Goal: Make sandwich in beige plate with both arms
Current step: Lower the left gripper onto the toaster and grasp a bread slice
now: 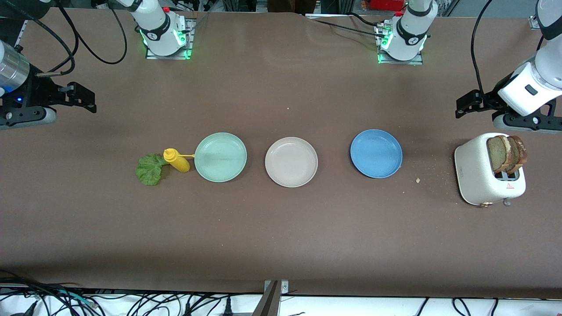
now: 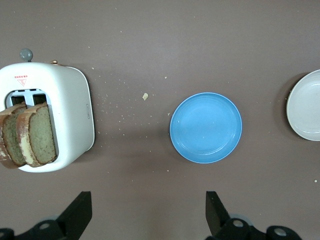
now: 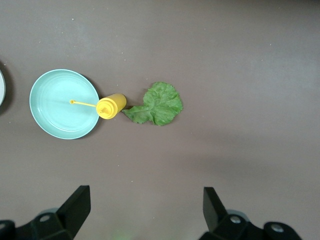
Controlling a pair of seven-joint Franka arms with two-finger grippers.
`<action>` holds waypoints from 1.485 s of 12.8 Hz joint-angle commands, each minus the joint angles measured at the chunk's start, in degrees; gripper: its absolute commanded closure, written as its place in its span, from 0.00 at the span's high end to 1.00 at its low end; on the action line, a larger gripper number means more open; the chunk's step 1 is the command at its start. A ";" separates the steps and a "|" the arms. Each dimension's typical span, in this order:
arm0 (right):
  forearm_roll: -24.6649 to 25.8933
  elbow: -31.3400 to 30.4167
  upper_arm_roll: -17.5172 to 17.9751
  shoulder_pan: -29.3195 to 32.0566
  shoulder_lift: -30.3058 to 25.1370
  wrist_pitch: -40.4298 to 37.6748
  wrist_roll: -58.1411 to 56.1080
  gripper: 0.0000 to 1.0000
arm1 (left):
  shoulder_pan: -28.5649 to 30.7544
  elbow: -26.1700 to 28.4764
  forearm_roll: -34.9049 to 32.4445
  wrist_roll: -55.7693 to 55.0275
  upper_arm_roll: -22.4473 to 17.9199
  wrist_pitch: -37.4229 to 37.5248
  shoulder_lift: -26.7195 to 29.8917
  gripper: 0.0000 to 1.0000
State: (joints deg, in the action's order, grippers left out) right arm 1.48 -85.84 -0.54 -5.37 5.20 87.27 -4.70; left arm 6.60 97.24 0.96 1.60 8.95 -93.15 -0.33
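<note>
The beige plate (image 1: 291,161) is empty in the middle of the row of three plates; its edge shows in the left wrist view (image 2: 306,105). Two bread slices (image 1: 506,153) stand in the white toaster (image 1: 483,177) at the left arm's end, also in the left wrist view (image 2: 30,135). A green lettuce leaf (image 1: 149,169) lies flat at the right arm's end, also in the right wrist view (image 3: 156,105). My left gripper (image 1: 462,105) is open and empty over the table beside the toaster (image 2: 148,212). My right gripper (image 1: 89,100) is open and empty over the table's right-arm end (image 3: 146,210).
A mint-green plate (image 1: 220,166) and a blue plate (image 1: 376,153) flank the beige plate. A yellow squeeze bottle (image 1: 176,160) lies between the lettuce and the mint-green plate, its nozzle over that plate's rim. Crumbs lie between the blue plate and the toaster.
</note>
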 commanded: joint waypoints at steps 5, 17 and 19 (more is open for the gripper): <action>0.01 0.94 0.19 0.27 0.33 -0.08 0.65 1.00 | 0.34 -1.17 0.36 0.33 0.28 0.69 -0.46 1.00; 0.10 0.94 0.19 0.27 0.42 -0.08 0.65 1.00 | 4.81 -1.35 0.01 0.68 -0.34 0.17 -4.05 1.00; 0.10 0.94 0.19 0.27 0.42 -0.08 0.65 1.00 | 7.36 -1.35 -4.19 3.30 -0.25 -1.23 -5.64 1.00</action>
State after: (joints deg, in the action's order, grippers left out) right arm 1.48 -85.84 -0.55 -5.35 5.29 87.28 -4.60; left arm 11.80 97.24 -0.37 2.31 8.30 -93.54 -3.98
